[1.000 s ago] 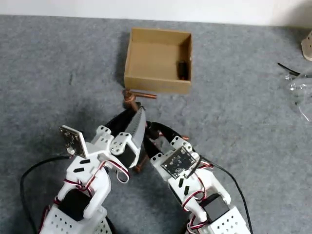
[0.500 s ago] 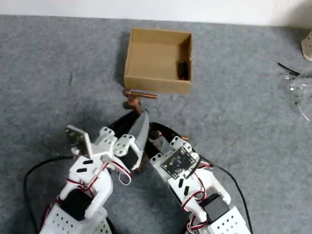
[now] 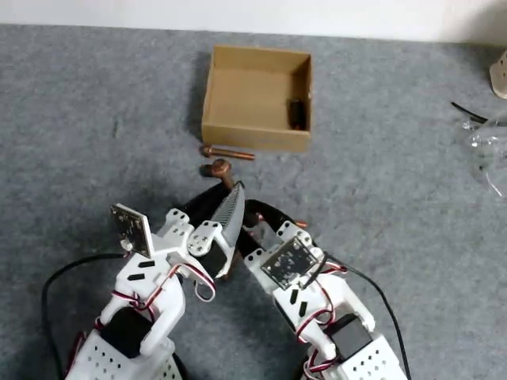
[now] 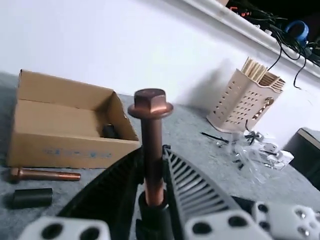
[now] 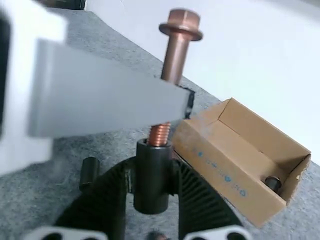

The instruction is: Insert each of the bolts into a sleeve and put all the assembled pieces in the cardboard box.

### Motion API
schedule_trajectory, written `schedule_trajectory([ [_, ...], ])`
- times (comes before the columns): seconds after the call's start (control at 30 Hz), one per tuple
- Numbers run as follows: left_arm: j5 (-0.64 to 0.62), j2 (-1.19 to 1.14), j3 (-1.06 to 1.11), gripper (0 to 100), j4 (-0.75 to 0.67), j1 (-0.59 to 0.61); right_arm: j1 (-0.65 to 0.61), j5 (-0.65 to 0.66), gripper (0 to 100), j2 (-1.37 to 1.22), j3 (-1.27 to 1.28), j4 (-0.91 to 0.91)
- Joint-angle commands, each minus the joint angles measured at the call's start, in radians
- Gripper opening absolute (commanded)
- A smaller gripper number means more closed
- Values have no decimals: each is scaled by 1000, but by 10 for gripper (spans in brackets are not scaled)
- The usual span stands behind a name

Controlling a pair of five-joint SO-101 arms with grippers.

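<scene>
The left arm [image 3: 150,289] is stretching forward and inward over the grey carpet [image 3: 412,237], its left gripper [image 4: 153,152] pinching the shank of an upright copper flanged hex bolt [image 4: 150,107], while the right gripper [image 5: 152,170] is clamping an upright black cylindrical sleeve [image 5: 151,197] directly beneath. The bolt's threaded end is sitting in the sleeve's mouth, near the open brown cardboard box [image 3: 255,136] and a second copper bolt [image 3: 228,153] lying before it. Against a second ago, the bolt head is standing farther from the box, the left arm having drawn back slightly

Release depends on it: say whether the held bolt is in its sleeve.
Partly in: the threaded tip of the bolt enters the sleeve; most of its shank above.
</scene>
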State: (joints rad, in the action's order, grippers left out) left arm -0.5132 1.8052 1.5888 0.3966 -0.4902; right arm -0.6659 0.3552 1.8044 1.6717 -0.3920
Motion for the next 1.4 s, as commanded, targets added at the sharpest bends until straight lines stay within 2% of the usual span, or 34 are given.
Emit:
schedule_trajectory([
  [0.0, 2, 10, 13, 6, -17, -18, 39, 5, 5, 24, 137, 1],
  [0.37, 3, 10, 53, 6, -15, -18, 42, 5, 5, 24, 137, 1],
  [0.53, 91, 10, 53, 6, -17, -25, 39, 5, 5, 24, 137, 1],
  [0.67, 95, 10, 53, 12, -20, -18, 38, 5, 5, 24, 137, 1],
  [0.73, 97, 10, 53, 62, -17, -18, 38, 5, 5, 24, 139, 1],
  [0.9, 98, 7, 70, 284, -15, -25, 38, 6, 5, 24, 139, 2],
  [0.97, 100, 5, 71, 319, -15, -24, 38, 8, 5, 24, 139, 2],
  [1.07, 101, 8, 67, 293, -15, -7, 38, 8, 5, 24, 140, 2],
  [1.2, 94, 10, 51, 238, -20, 85, 38, 9, 5, 24, 140, 2],
  [1.37, -92, 10, -30, 168, 2, 213, 38, 9, 5, 24, 140, 2],
])
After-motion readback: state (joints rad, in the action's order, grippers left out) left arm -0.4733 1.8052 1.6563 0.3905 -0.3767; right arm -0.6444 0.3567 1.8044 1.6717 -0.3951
